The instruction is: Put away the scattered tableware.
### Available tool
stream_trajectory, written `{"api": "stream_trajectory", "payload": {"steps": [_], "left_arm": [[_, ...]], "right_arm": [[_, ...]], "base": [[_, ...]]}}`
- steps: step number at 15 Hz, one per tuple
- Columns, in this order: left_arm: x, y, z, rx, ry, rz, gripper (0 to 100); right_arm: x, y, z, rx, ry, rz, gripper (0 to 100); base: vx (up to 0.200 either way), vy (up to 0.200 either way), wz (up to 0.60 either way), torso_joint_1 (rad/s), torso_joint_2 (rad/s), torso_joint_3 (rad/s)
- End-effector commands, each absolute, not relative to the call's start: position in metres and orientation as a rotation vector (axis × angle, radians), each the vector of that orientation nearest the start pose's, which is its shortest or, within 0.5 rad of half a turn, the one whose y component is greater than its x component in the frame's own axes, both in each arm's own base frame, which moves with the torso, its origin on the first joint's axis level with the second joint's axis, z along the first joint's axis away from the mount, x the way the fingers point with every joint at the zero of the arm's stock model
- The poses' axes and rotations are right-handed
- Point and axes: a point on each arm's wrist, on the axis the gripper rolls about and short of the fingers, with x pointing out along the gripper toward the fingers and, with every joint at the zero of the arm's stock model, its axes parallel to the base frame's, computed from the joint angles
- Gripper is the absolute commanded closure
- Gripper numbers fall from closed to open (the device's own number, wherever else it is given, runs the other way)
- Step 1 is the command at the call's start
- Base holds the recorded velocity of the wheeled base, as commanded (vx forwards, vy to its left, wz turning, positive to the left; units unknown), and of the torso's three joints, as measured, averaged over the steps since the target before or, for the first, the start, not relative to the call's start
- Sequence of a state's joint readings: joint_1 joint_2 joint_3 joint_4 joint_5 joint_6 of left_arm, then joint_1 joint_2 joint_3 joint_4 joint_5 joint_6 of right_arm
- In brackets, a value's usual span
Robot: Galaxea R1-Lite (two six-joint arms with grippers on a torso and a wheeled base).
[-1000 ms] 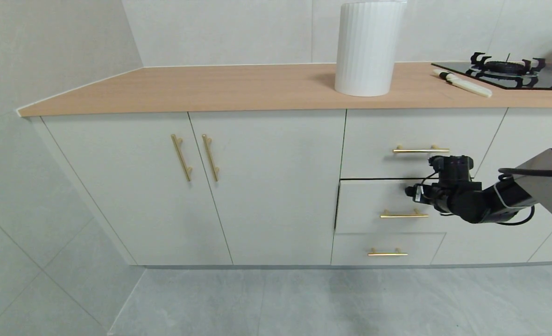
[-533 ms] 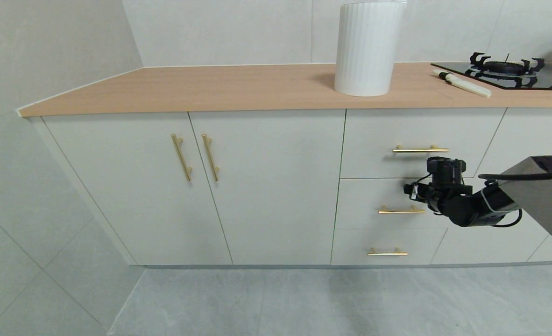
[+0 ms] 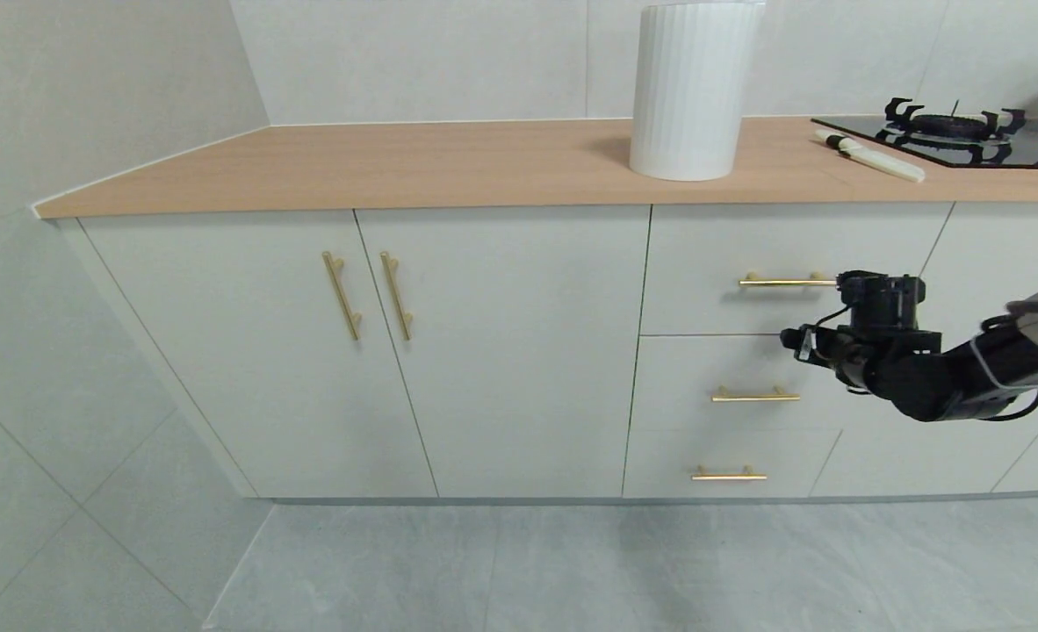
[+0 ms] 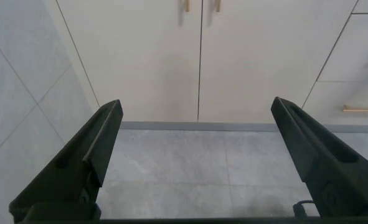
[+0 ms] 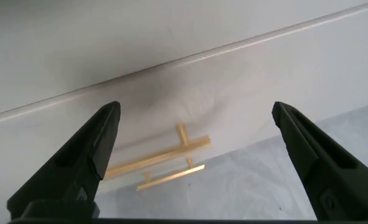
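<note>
Three drawers shut, right jaws spread, empty, just before middle one below top handle, left jaws spread, empty, white canister on desk above, contents hidden.

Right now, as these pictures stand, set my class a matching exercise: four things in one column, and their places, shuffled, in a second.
Things
1 white ribbed jar
2 knife
3 right gripper
4 left gripper

Places
A lying on the worktop beside the hob
B above the grey floor, before the cabinet doors
C standing on the worktop
D in front of the drawers, near the top handle

Pairs: 1-C, 2-A, 3-D, 4-B.
</note>
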State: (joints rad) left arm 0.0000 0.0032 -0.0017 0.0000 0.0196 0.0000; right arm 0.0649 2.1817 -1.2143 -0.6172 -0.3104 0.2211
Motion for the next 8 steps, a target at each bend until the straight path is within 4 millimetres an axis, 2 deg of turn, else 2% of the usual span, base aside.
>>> {"api": "stream_trajectory", "payload": {"steps": [1, 2, 4, 6, 8], "left_arm": [[-0.023, 0.0, 0.076, 0.0, 0.002, 0.02, 0], [-0.023, 0.0, 0.076, 0.0, 0.002, 0.02, 0], [-0.023, 0.0, 0.076, 0.0, 0.002, 0.02, 0], [-0.023, 0.0, 0.076, 0.0, 0.002, 0.02, 0], [-0.023, 0.0, 0.076, 0.0, 0.002, 0.02, 0]], "right_arm": [[0.34, 0.024, 0.189, 0.165, 0.199, -0.246, 0], [0.313, 0.025, 0.208, 0.174, 0.152, -0.233, 0], [0.253, 0.023, 0.231, 0.151, 0.082, -0.206, 0], [0.209, 0.018, 0.236, 0.112, 0.042, -0.202, 0], [0.142, 0.009, 0.229, 0.077, -0.018, -0.208, 0]], "base": [[0.0, 0.0, 0.0, 0.0, 0.0, 0.0], [0.0, 0.0, 0.0, 0.0, 0.0, 0.0], [0.0, 0.0, 0.0, 0.0, 0.0, 0.0], [0.0, 0.0, 0.0, 0.0, 0.0, 0.0], [0.0, 0.0, 0.0, 0.0, 0.0, 0.0]]}}
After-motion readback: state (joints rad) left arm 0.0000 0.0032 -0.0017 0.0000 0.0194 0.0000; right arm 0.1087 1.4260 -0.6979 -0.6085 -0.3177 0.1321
